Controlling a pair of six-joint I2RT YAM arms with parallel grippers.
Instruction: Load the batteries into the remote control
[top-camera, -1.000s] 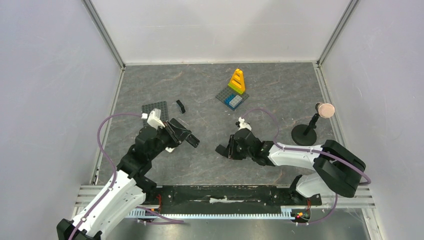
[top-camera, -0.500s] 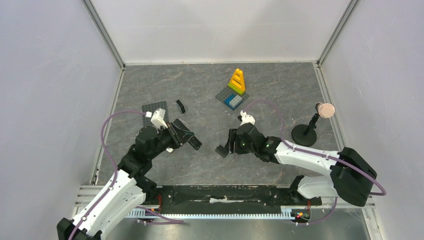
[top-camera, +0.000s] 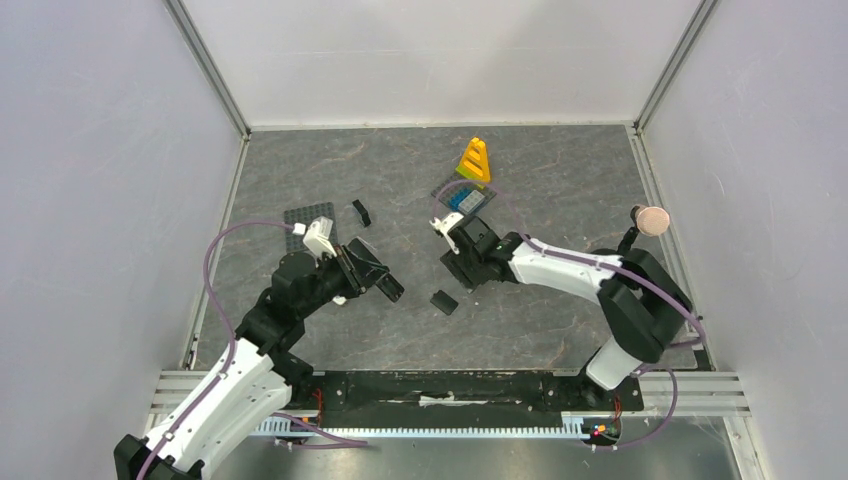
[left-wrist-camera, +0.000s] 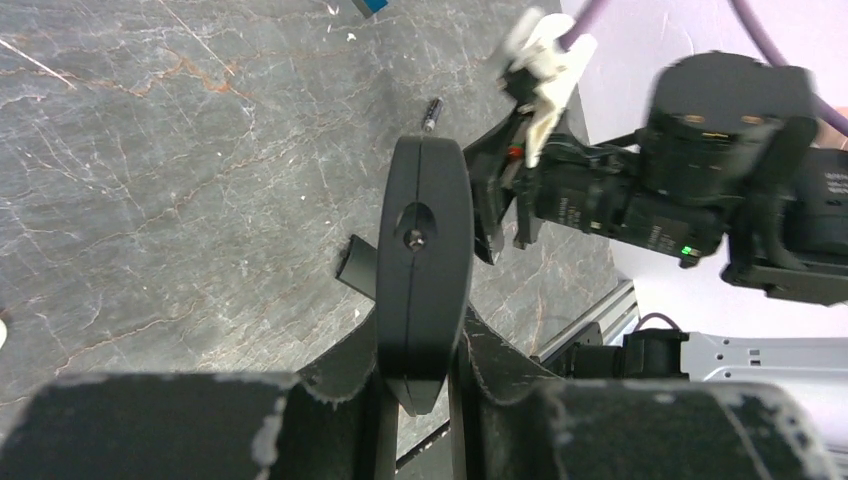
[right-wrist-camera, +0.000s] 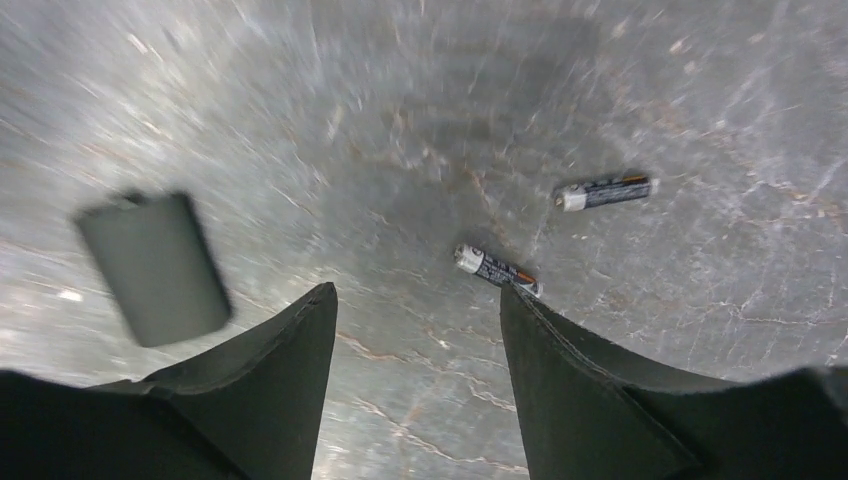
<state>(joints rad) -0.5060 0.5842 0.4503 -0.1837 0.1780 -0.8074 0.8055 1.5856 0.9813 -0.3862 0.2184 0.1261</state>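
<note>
- Right pincer (right-wrist-camera: 418, 300) is hanging open, empty, having let the dark cover (right-wrist-camera: 155, 265) go; batteries (right-wrist-camera: 497, 270) are lying just beyond it;
- Left pincer (left-wrist-camera: 415, 360) is still clamping the remote control (left-wrist-camera: 420, 230).

My right wrist view smears the dark flat piece (right-wrist-camera: 155, 265) with blur. The remote control (left-wrist-camera: 422, 230) shows me only one edge, its lower end buried in my left hand (left-wrist-camera: 415, 360).

Left arm (top-camera: 232, 392) and right arm (top-camera: 560, 272): white shells, black joints, looping purple cables (top-camera: 206, 275).
</note>
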